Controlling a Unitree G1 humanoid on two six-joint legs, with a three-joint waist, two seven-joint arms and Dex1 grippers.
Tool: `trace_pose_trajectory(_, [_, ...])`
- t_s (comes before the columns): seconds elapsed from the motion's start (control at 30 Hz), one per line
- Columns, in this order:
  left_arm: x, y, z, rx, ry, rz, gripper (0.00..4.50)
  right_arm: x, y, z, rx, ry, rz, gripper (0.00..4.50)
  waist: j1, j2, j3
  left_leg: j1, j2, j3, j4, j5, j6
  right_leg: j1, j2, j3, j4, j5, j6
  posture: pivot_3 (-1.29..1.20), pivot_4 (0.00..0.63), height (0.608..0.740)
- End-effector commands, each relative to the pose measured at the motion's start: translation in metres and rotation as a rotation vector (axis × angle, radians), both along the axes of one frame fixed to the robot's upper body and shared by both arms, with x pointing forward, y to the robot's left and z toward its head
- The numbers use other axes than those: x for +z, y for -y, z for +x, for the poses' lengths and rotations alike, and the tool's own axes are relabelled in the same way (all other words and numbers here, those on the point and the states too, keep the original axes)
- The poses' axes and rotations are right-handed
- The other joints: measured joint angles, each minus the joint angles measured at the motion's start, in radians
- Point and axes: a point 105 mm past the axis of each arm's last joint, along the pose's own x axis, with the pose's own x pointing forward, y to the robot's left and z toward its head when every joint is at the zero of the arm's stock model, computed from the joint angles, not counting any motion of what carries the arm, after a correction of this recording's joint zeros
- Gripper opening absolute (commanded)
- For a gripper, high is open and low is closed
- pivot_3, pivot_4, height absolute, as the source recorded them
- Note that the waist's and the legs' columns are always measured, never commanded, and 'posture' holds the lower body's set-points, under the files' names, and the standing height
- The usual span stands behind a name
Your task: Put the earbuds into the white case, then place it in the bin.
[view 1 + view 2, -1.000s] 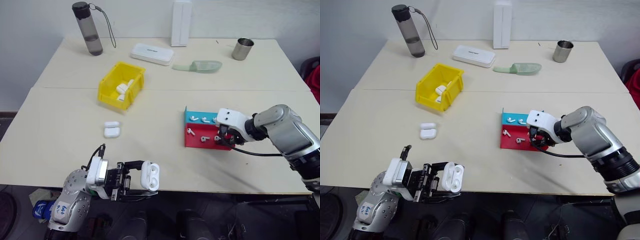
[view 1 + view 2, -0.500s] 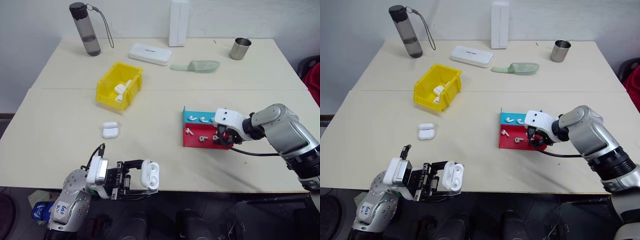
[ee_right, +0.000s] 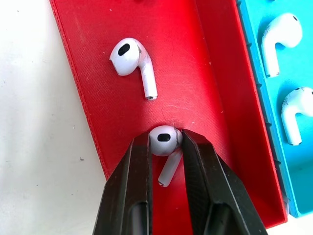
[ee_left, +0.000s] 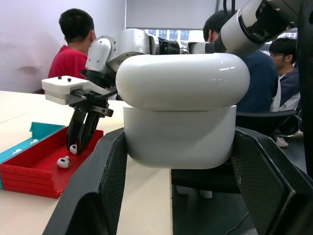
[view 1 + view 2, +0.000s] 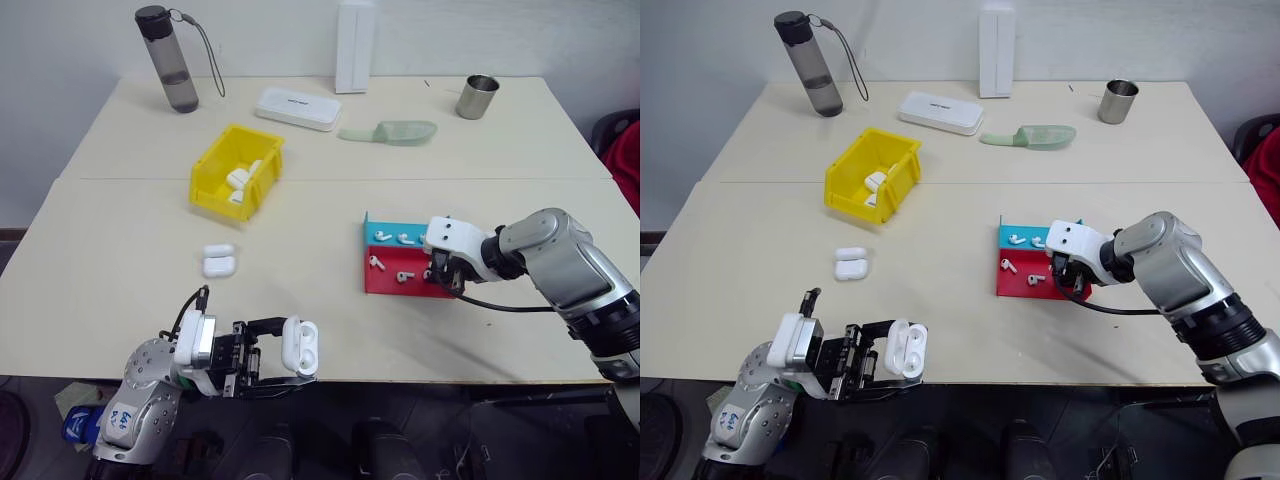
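Note:
My left gripper [image 5: 290,352] is shut on a white case [image 5: 298,346] with its lid open, held just past the table's near edge; its glossy shell [image 4: 181,107] sits between the black fingers. My right gripper [image 3: 165,143] reaches down into the red tray [image 5: 385,284] and is shut on one of the earbuds [image 3: 164,137]. Two other earbuds lie loose in the red tray. Three more [image 3: 279,34] lie in the teal tray [image 5: 381,230] behind it. The yellow bin [image 5: 213,192] stands at the left back, holding white cases.
Two loose white cases [image 5: 218,261] lie left of centre. Along the back stand a dark water bottle [image 5: 165,58], a flat white box [image 5: 297,107], a tall white box [image 5: 354,45], a green scoop [image 5: 390,131] and a metal cup [image 5: 476,96]. People sit beyond the table.
The right gripper's fingers have closed on an earbud in the red tray. Both arms stayed where they were; the camera shifted slightly.

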Motion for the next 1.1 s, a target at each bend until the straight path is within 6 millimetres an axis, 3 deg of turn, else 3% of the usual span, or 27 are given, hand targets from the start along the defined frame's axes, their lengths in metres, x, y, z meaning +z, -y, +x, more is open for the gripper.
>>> trace_pose_trajectory(0.03, [0.012,0.000,-0.004,-0.007,0.056,-0.034,2.76,0.020,-0.001,-0.002,0.016,0.042,0.111,0.44,0.000,0.000,0.000,0.000,0.000,0.000,0.000,0.000,0.000,0.000,0.000,0.000,0.000,0.000,0.000,0.00,0.150,0.740])
trace_pose_trajectory(0.17, [0.017,0.000,-0.001,-0.022,0.071,-0.048,2.76,0.057,-0.001,-0.014,0.107,0.116,0.291,0.44,0.003,0.000,0.000,-0.001,0.000,0.000,0.000,0.000,0.000,-0.001,0.000,0.000,0.000,0.000,0.000,0.00,0.150,0.740])
trace_pose_trajectory(0.27, [0.022,0.001,0.007,-0.024,0.077,-0.068,2.76,0.094,-0.026,-0.039,0.360,0.219,0.611,0.44,0.004,-0.001,0.000,-0.001,0.000,0.000,0.000,0.000,0.000,0.000,0.000,-0.001,0.000,0.000,0.000,0.00,0.150,0.740])
trace_pose_trajectory(0.43, [0.035,0.004,0.026,-0.030,0.081,-0.110,2.76,0.132,-0.060,-0.087,0.573,0.281,1.133,0.44,-0.003,-0.001,0.000,0.000,0.000,0.000,0.000,0.000,0.000,0.000,0.001,-0.001,0.002,0.000,0.000,0.00,0.150,0.740])
trace_pose_trajectory(0.57, [0.043,0.008,0.039,-0.038,0.082,-0.138,2.76,0.135,-0.094,-0.108,0.665,0.355,1.287,0.44,-0.001,-0.001,0.000,0.001,0.000,0.000,0.001,0.001,-0.001,0.000,0.001,-0.001,0.004,0.000,0.000,0.00,0.150,0.740])
trace_pose_trajectory(0.67, [0.049,0.010,0.044,-0.045,0.074,-0.159,2.76,0.131,-0.112,-0.117,0.759,0.403,1.287,0.44,-0.003,-0.001,0.000,0.001,0.000,0.000,0.001,0.001,-0.001,-0.001,0.000,-0.001,0.004,0.000,0.000,0.00,0.150,0.740])
trace_pose_trajectory(1.1, [0.063,0.020,0.045,-0.062,0.052,-0.210,2.76,0.113,-0.137,-0.119,0.900,0.442,1.257,0.44,-0.004,-0.001,0.000,0.001,0.000,-0.001,0.001,0.001,-0.001,-0.001,0.000,-0.001,0.004,0.000,0.000,0.00,0.150,0.740])
